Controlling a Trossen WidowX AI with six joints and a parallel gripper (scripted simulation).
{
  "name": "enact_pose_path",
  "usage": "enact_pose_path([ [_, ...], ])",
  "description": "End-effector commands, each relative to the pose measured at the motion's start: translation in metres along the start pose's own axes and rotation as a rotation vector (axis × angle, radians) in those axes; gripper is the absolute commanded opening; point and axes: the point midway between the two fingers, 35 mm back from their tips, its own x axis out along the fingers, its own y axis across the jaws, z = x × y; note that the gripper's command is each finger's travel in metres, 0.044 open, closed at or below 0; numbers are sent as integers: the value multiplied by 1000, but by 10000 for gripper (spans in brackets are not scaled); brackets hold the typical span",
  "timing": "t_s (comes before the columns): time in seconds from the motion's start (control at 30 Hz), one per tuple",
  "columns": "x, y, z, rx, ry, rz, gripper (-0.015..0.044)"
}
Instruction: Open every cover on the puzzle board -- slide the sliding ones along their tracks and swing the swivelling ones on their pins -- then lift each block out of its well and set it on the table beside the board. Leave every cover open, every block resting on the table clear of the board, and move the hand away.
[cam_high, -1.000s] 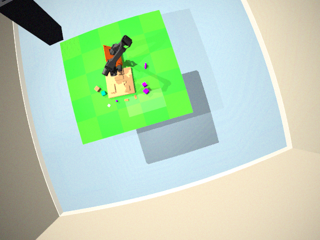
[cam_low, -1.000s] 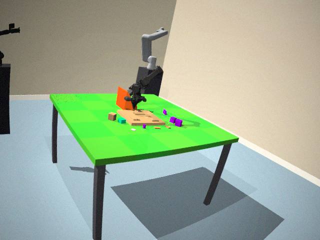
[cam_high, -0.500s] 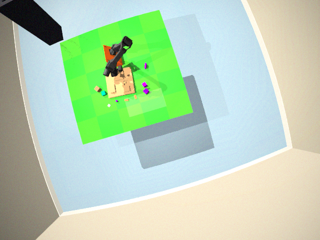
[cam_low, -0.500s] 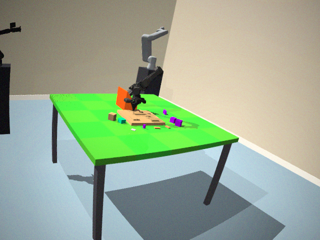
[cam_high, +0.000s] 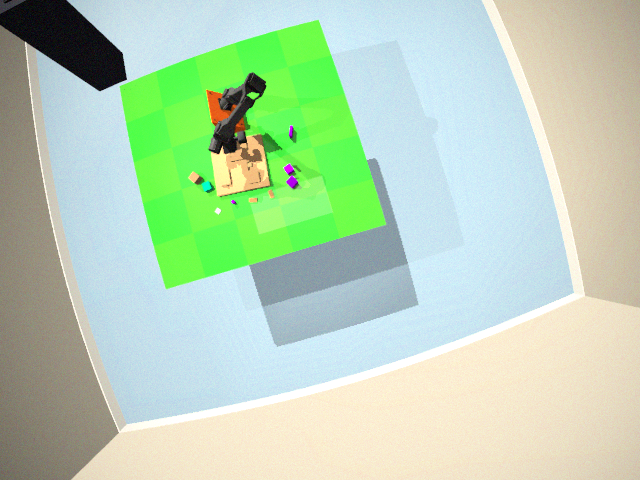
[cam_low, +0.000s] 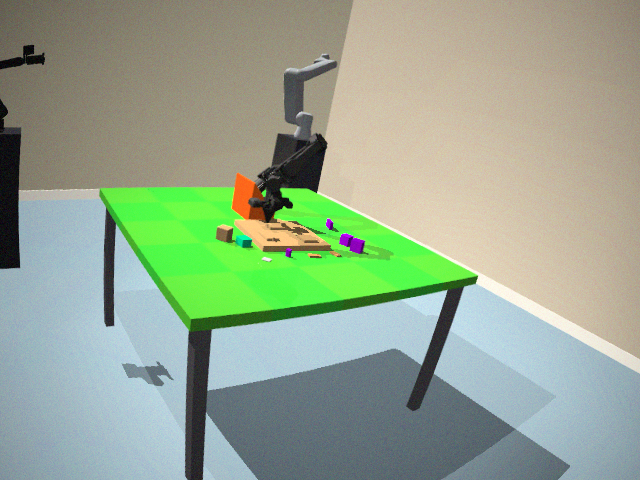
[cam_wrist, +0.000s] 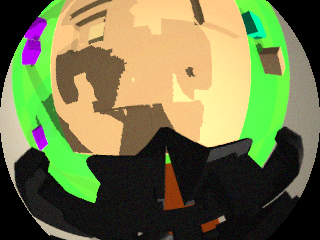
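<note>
The tan puzzle board (cam_high: 218, 175) (cam_low: 289, 248) (cam_wrist: 230, 90) lies flat on the table, with recesses and raised covers in its own colour. A square recess (cam_wrist: 96, 33) shows at the wrist view's upper left, and a narrow groove (cam_wrist: 198, 12) at its top. Shadows hide which covers are open and whether any block sits in a well. My gripper (cam_low: 267, 220) (cam_wrist: 164, 131) is shut and empty, its tips low at the board's edge nearest the orange panel; whether they touch is unclear. A teal block (cam_high: 207, 186) (cam_low: 243, 241) (cam_wrist: 254, 25) lies beside the board.
A tan-brown cube (cam_high: 194, 177) (cam_low: 224, 233) (cam_wrist: 272, 61) sits near the teal block. Two purple cubes (cam_high: 288, 168) (cam_high: 292, 181) and a purple piece (cam_high: 291, 131) (cam_low: 329, 224) lie opposite. Small pieces lie along another side. An orange panel (cam_high: 212, 111) (cam_low: 242, 198) stands behind my hand.
</note>
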Motion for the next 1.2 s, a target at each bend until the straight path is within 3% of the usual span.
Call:
enact_pose_path([
  [0.0, -1, 4, 2, -4, -7, -2, 0],
  [1.17, -2, 38, 5, -3, -8, -7, 0],
])
